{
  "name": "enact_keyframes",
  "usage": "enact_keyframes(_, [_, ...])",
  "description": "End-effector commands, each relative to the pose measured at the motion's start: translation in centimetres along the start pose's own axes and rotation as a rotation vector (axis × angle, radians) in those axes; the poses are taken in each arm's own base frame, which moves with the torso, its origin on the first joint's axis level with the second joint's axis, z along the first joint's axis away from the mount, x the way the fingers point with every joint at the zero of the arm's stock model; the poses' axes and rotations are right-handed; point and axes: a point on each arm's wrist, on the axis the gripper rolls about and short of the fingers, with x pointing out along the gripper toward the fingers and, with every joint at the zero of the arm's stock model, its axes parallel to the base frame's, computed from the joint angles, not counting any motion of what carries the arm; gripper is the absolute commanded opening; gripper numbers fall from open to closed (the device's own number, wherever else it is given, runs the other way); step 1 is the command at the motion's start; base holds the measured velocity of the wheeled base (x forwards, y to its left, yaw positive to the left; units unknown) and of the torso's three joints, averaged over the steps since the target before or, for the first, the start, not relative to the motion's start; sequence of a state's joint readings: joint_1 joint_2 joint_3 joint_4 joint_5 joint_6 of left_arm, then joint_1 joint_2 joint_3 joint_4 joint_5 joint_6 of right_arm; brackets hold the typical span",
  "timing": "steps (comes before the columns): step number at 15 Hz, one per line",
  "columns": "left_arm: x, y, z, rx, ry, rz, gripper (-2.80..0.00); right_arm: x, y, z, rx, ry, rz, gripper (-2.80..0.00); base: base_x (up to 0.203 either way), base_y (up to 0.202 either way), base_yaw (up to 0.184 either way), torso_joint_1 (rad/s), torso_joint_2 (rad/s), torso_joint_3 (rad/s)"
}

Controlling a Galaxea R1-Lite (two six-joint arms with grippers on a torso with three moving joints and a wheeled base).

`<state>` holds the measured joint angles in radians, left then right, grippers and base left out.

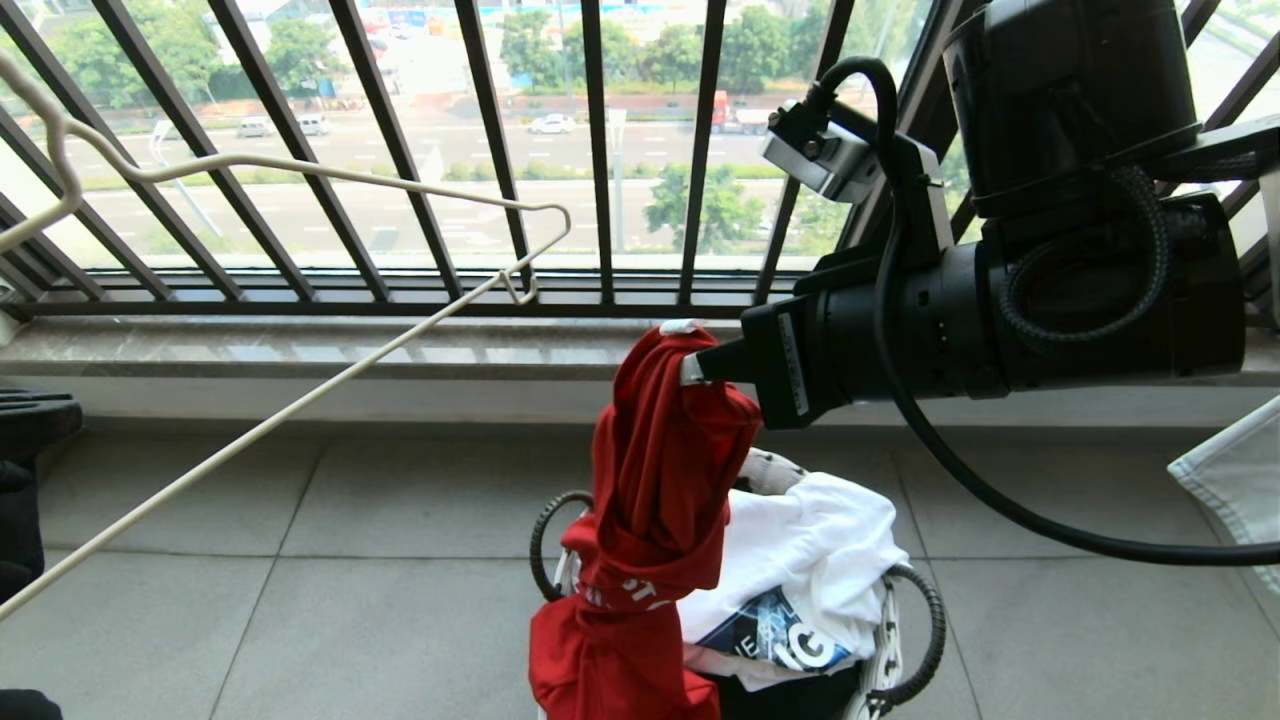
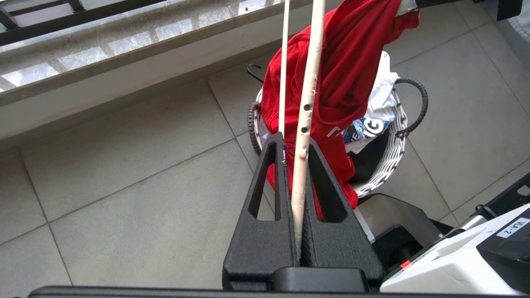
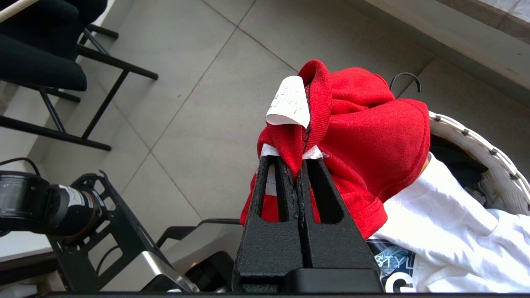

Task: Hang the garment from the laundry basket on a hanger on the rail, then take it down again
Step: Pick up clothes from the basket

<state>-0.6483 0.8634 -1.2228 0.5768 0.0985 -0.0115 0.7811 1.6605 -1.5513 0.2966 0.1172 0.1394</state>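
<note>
The red garment hangs bunched from my right gripper, which is shut on its collar by the white label. Its lower part still drapes over the white laundry basket on the tiled floor. In the right wrist view the gripper pinches a fold of the red garment. My left gripper is shut on the thicker upper arm of the cream hanger, out to the left of the garment. The hanger slants across the left of the head view. The rail is out of view.
A white printed T-shirt and dark clothes fill the basket. The dark barred window railing and a stone sill stand behind. A black chair is at one side, and a white cloth hangs at far right.
</note>
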Motion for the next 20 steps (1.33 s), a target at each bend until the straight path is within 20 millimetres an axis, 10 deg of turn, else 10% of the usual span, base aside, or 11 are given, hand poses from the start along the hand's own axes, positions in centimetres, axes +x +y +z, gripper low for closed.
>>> enact_keyframes(1, [-0.3,0.0,-0.2,0.005,0.008,0.002,-2.80,0.8,-0.5,-0.8,0.011,0.054,-0.017,-2.80,0.000,0.000,0.000,0.000,0.00,0.000])
enact_keyframes(13, [-0.2,0.0,-0.4,0.012,0.035,0.002,-2.80,5.5,-3.5,-5.1,0.049,0.275,-0.198,-2.80,0.000,0.000,0.000,0.000,0.00,0.000])
enact_keyframes(20, [0.2,0.0,-0.5,0.030,0.051,0.004,-2.80,5.7,-9.0,-8.9,0.144,0.458,-0.418,-2.80,0.000,0.000,0.000,0.000,0.00,0.000])
